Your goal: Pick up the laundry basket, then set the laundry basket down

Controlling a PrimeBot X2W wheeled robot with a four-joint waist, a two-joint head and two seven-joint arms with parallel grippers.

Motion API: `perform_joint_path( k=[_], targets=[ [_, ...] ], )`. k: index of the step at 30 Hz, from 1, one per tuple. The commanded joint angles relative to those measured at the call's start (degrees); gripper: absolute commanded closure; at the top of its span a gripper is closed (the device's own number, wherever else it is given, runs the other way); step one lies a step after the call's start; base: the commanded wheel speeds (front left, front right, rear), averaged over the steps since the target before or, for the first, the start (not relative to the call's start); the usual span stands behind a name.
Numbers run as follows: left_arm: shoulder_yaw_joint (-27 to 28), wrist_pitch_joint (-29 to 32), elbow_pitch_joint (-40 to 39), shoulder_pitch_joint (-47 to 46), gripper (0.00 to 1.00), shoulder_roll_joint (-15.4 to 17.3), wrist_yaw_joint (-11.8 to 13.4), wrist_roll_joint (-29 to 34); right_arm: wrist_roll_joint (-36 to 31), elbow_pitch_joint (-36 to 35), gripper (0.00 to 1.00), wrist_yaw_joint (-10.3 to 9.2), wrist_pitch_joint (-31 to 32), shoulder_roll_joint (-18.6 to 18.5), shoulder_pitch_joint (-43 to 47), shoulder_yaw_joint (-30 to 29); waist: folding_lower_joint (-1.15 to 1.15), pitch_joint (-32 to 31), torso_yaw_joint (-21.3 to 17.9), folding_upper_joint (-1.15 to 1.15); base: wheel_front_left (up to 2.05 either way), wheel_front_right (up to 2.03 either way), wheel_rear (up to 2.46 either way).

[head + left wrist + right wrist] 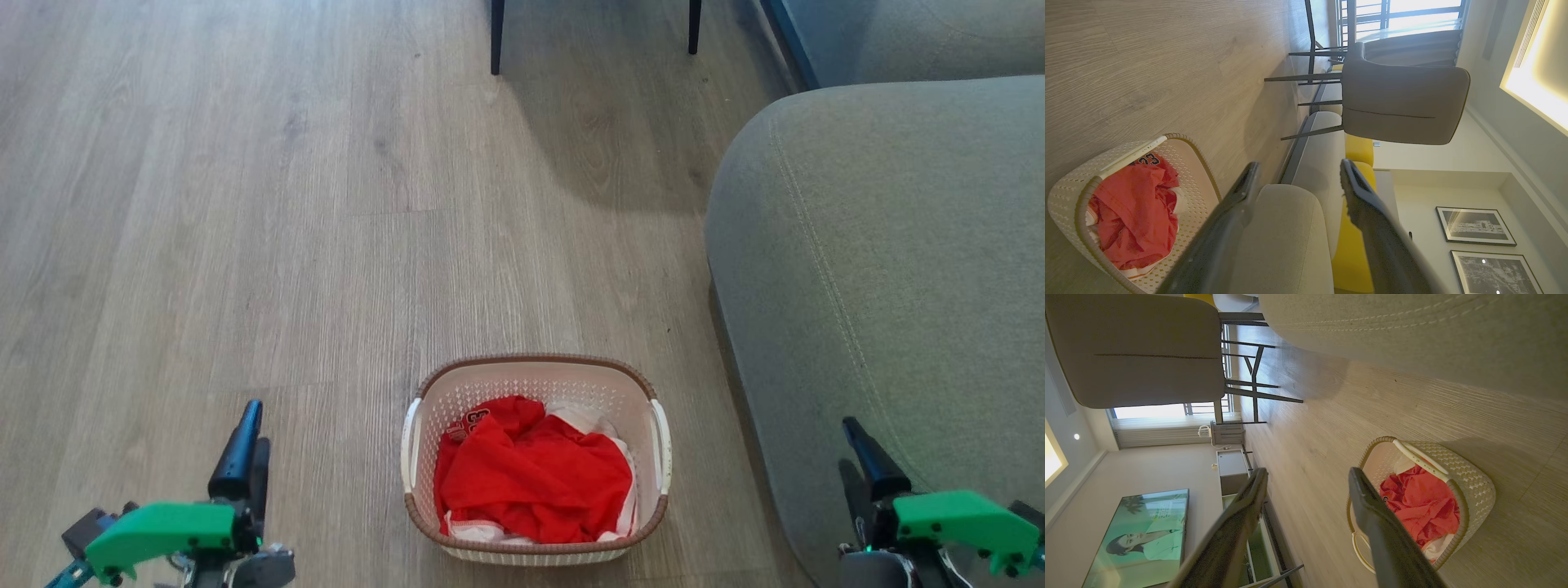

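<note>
On your left, the left end effector [249, 433] is held high over the pale wood-plank floor [245, 204]. Its two dark fingers are spread apart with nothing between them, well short of the basket's white side handle, which looks like a ready stance for a two-sided lift. In the middle, the rounded cream-white perforated plastic laundry basket with its brown woven-look rim [531, 380] sits flat on the floor between your arms. A crumpled red garment [531, 482] lies inside it over some white cloth, so the load looks light and soft. On your right, the right end effector [857, 445] mirrors the left, fingers parted and empty, and it too is clear of the basket. The floor to the left is open. Two black chair legs [495, 37] stand far ahead, well apart from the basket. The grey fabric sofa arm [882, 269] bulges near the basket's right side, and your right arm probably has little room to swing in to that handle.
</note>
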Motion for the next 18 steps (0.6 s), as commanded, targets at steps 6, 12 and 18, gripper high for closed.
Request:
perform_joint_path(
  k=[6,12,18],
  targets=[
    [-0.89,-1.33,-3.8,-2.59,0.0,0.32,0.78,4.74,-5.05,-3.36,0.0,-0.02,-1.48,-0.45,-2.02,0.37,0.0,-0.04,0.09,0.0,0.0,0.0,0.0],
    [-1.75,-2.35,-5.48,-2.85,0.0,0.33,1.69,9.83,-9.65,-4.77,0.0,-0.02,-2.49,-0.49,-2.11,0.82,0.0,-0.06,0.15,0.0,0.0,0.0,0.0],
    [-2.72,-3.37,-6.94,-3.07,0.0,0.35,2.75,16.41,-14.2,-6.08,0.0,-0.03,-3.49,-0.54,-2.17,1.4,0.0,-0.09,0.16,0.0,0.0,0.0,0.0]
  ],
)
